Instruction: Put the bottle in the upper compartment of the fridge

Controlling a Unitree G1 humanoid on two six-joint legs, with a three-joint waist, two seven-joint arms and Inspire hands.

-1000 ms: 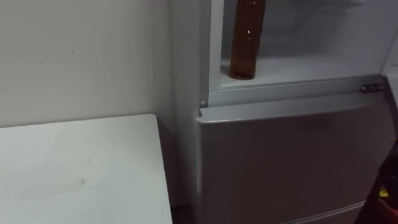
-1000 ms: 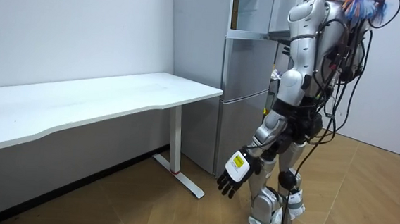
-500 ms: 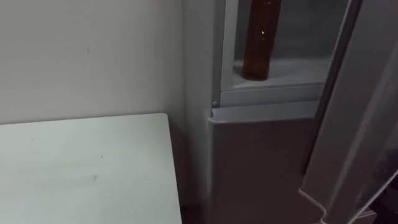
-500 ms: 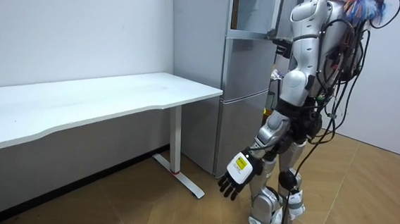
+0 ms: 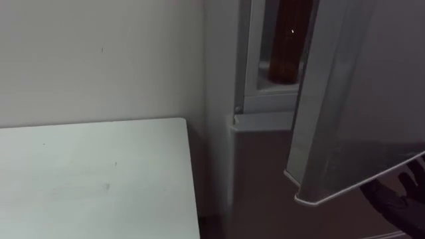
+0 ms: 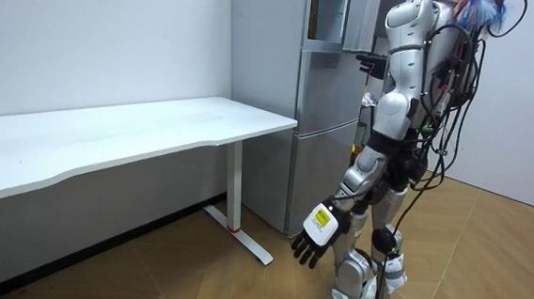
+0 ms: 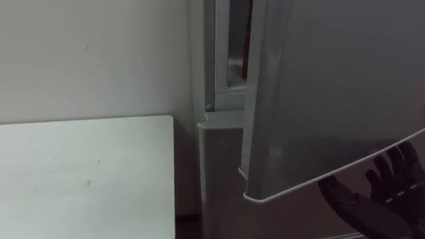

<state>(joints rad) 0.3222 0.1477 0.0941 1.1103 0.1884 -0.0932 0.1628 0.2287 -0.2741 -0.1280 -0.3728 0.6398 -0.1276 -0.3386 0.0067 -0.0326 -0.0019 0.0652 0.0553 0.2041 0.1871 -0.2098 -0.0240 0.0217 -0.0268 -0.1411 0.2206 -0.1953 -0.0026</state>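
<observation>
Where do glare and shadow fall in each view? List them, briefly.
Left eye view: dim, with one small glint on the bottle inside the fridge. Right eye view: the fridge door carries a soft sheen, and the right robot hand shows dark beneath its lower edge. Room view: even light, bright table, a soft shadow under it.

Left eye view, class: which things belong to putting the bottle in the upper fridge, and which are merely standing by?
Part of the job:
- brown bottle, standing inside the upper fridge
- upper door, half open
- right hand, at the door's lower edge

Standing by:
- white table
- lower fridge door, shut
</observation>
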